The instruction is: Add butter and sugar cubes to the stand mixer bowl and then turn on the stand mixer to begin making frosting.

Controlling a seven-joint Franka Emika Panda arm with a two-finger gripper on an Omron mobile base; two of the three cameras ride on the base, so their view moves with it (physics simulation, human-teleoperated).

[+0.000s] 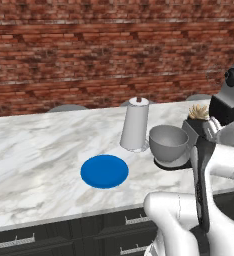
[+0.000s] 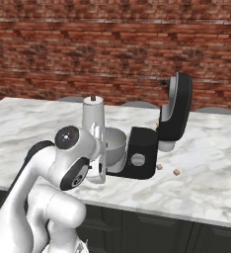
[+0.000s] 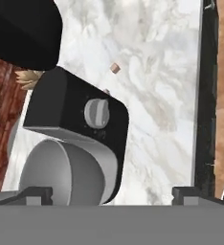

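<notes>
The black stand mixer (image 2: 143,148) stands on the marble counter with its head (image 2: 177,111) tilted up. The silver knob (image 3: 97,113) on its side faces the hand view. The grey stand mixer bowl (image 1: 168,141) sits on the mixer's base under the raised head, and I cannot make out what lies inside it. Two brown sugar cubes (image 2: 159,167) (image 2: 176,172) lie on the counter beside the mixer. My gripper (image 3: 116,196) hangs open by the bowl and holds nothing. The butter is out of view.
A blue plate (image 1: 104,171) lies bare on the counter left of the bowl. A tall white roll (image 1: 135,125) stands just behind and left of the bowl. A small plant (image 1: 199,112) sits behind the mixer. The counter's front edge (image 3: 205,95) runs close by.
</notes>
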